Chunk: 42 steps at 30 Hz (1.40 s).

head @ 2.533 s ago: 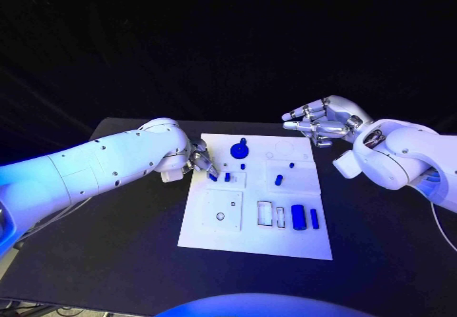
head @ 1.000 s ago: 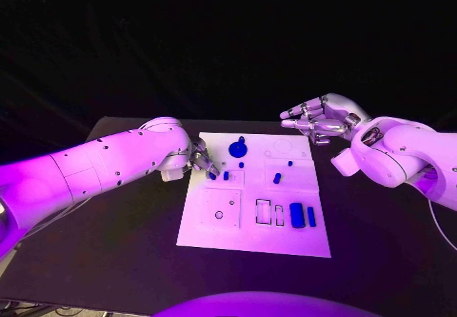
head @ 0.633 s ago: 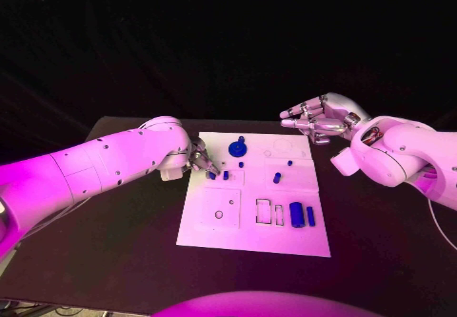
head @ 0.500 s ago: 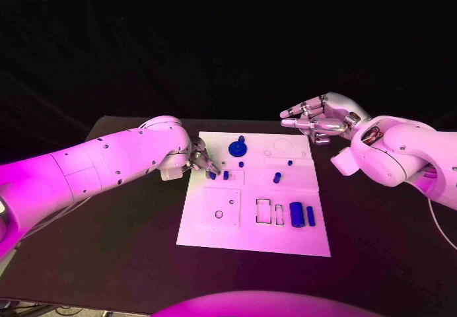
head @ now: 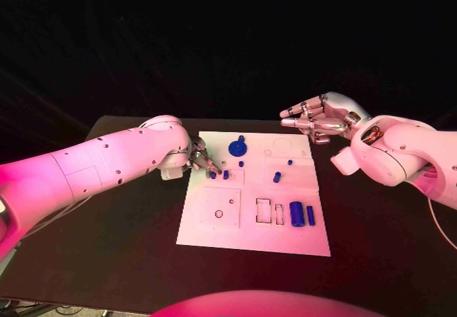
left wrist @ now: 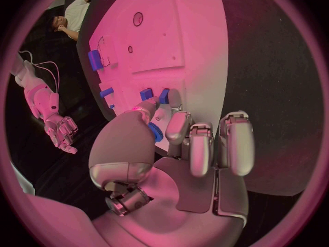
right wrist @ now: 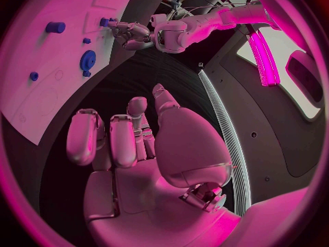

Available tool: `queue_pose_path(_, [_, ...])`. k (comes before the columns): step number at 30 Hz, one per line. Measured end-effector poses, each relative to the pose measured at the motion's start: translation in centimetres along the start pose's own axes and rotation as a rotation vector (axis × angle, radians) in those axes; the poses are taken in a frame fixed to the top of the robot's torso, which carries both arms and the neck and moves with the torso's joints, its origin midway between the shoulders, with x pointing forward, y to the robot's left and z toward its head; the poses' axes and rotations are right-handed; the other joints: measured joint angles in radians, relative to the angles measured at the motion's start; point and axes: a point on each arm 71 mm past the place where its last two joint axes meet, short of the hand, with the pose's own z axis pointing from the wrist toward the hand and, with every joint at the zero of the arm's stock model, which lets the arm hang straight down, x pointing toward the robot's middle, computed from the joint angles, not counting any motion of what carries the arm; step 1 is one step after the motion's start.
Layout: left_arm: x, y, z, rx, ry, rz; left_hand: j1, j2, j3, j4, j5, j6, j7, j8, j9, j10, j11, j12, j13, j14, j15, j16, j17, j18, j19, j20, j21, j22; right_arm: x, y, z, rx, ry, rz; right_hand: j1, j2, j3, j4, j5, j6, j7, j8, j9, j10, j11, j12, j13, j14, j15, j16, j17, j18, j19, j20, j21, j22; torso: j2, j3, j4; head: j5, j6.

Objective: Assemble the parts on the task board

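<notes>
Left hand (head: 198,160) pinches a small blue part (left wrist: 155,132) at the task board (head: 238,231) edge, likely to seat it; right hand (head: 319,117) hovers, fingers curled, holding nothing

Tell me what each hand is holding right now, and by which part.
The left hand pinches a small blue part between thumb and fingertip at the task board's left edge; where on the part cannot be told. The right hand holds nothing, fingers loosely curled.
</notes>
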Motion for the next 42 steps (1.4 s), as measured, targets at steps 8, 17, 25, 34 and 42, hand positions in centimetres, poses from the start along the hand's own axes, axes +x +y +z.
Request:
queue_pose_path(8, [0.0,0.0,0.0,0.000,-0.002,-0.001,0.010,0.010,-0.064,0.022,-0.035,0.000,0.000,0.000,-0.004,0.000,0.000,0.000,0.003,0.000,0.000,0.000,0.001,0.000,0.000,0.000,0.000,0.000,0.0,0.0,0.0,0.000,0.001,0.000,0.000,0.000,0.000,0.000,0.000,0.000,0.000,0.000,0.000,0.000,0.000,0.000,0.000,0.000,0.000,0.000,0.000,0.000,0.000,0.000,0.000,0.000,0.000,0.0001,-0.0002,-0.001,-0.001])
queue_pose_path(17, [0.1,0.1,-0.1,0.004,-0.010,-0.010,0.030,0.030,-0.137,0.052,-0.136,0.000,0.000,-0.006,-0.007,0.000,0.000,-0.004,0.004,0.000,0.000,0.000,0.001,0.000,0.000,0.000,-0.006,0.000,0.0,0.0,0.0,0.000,0.002,0.000,0.000,0.000,0.000,0.000,0.000,0.000,0.000,0.000,0.000,0.000,0.000,0.000,0.000,0.000,0.000,0.000,0.000,0.000,0.000,0.000,0.000,0.000,0.000,-0.0001,0.0001,-0.002,-0.002])
queue_pose_path(25, [-0.3,0.8,-0.4,0.004,-0.036,-0.038,0.035,0.035,-0.167,0.065,-0.140,-0.004,0.004,-0.018,-0.010,-0.017,0.005,-0.047,-0.036,0.000,0.000,0.000,0.001,0.000,0.000,0.000,-0.035,0.000,0.0,0.0,0.0,0.001,0.003,0.000,0.000,0.000,0.000,0.000,0.000,0.000,0.000,0.000,0.000,0.000,0.000,0.000,0.000,0.000,0.000,0.000,0.000,0.000,0.000,0.000,0.000,0.000,0.000,-0.0002,0.0001,0.000,-0.001])
queue_pose_path(34, [-1.7,1.1,-1.5,0.064,-0.108,-0.135,0.071,0.047,-0.246,0.108,-0.140,-0.076,0.032,-0.023,-0.011,-0.152,0.026,-0.259,-0.259,0.000,0.001,0.000,0.001,0.009,-0.003,0.003,-0.167,0.000,0.0,0.0,0.1,0.001,0.006,0.000,0.000,0.000,-0.004,0.004,0.000,0.000,0.000,0.000,0.000,0.000,0.000,0.000,0.000,0.000,0.000,0.000,0.000,0.000,0.000,0.000,0.000,0.000,0.000,0.0000,-0.0004,-0.002,0.000])
queue_pose_path(42, [-2.8,0.8,-1.9,0.178,-0.172,-0.228,0.205,0.079,-0.286,0.084,-0.140,-0.203,0.091,-0.049,-0.039,-0.363,0.084,-0.433,-0.429,-0.051,0.062,-0.246,-0.058,0.095,-0.202,0.052,-0.620,-0.150,0.0,-0.1,0.2,0.002,0.007,0.000,0.000,0.000,-0.004,0.004,0.000,0.000,0.000,0.000,0.000,0.000,0.000,0.000,0.000,0.000,0.000,0.000,0.000,0.000,0.000,0.000,0.000,0.000,0.000,0.0002,-0.0002,-0.003,0.000])
